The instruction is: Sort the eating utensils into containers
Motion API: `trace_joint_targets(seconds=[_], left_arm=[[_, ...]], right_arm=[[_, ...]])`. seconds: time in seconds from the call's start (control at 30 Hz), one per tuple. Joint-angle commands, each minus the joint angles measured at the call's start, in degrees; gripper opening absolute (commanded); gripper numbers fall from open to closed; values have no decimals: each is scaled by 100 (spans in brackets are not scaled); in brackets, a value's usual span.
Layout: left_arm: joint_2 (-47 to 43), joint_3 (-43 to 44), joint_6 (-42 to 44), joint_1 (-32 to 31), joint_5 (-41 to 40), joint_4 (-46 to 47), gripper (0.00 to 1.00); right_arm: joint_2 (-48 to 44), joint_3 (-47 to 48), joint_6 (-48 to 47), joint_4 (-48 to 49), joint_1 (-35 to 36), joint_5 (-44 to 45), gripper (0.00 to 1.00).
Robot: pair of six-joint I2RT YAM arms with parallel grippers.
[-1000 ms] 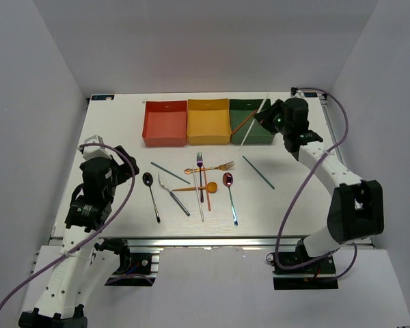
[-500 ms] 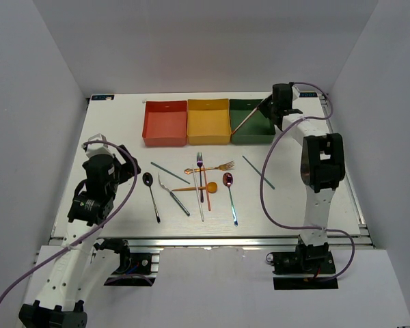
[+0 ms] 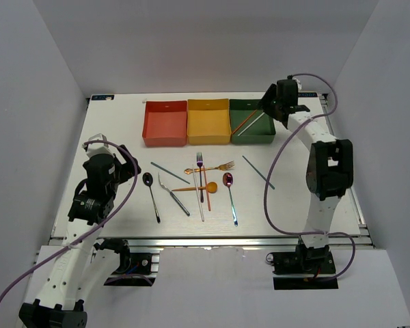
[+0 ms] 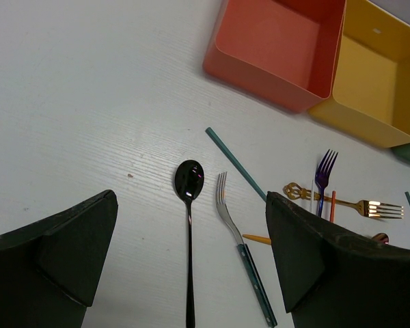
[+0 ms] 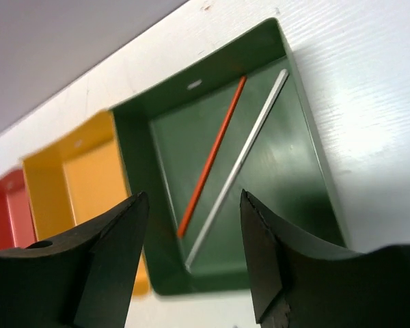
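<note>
**Green means chopsticks, I guess**

Lower left, left gripper (image 4: 190,229) hangs spread wide, facing the black spoon (image 4: 189,181). Loose utensils (image 3: 206,186) crowd mid-frame. Upper right, right gripper (image 5: 193,222) gapes empty over the green box (image 5: 277,178), where orange chopstick (image 5: 212,157) and silver chopstick (image 5: 240,158) lie.

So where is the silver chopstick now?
In the right wrist view, the silver chopstick lies diagonally inside the dark green box, just right of the orange chopstick.

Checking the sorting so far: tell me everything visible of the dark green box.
The dark green box is square and open-topped, with thin glossy walls, at the right end of the row, directly beside the yellow box. Inside lie an orange chopstick and a silver chopstick, diagonal, side by side.
</note>
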Motion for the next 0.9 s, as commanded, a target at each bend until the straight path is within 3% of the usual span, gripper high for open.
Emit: trace_joint_targets(seconds=[0.0,0.03,0.13,0.2,0.33,0.73,0.87], left_arm=[[-24,33,44,-20,23,28,98],[-24,33,44,-29,32,28,98],[-15,24,53,-20,49,37,98],[3,33,61,-29,58,54,98],[47,33,70,-29,102,37,98],[-24,24,62,-20,67,37,98],[-32,24,62,-29,76,37,98]], right_arm=[[-962,-275,-1784,-332,37,-548,61],[-1058,-511,-2101,-594,37,-995,61],[-1550,-1249,-3262,-1264,274,-1272,60],[-1823,-1962,-3893,-1510,633,-1149,59],[-1754,-2306,-4432,-2019,1188,-79,58],[-1367,-2684,-4380,-2372,1312,38,54],[-868,-2658,-4284,-2653,1286,-112,49]])
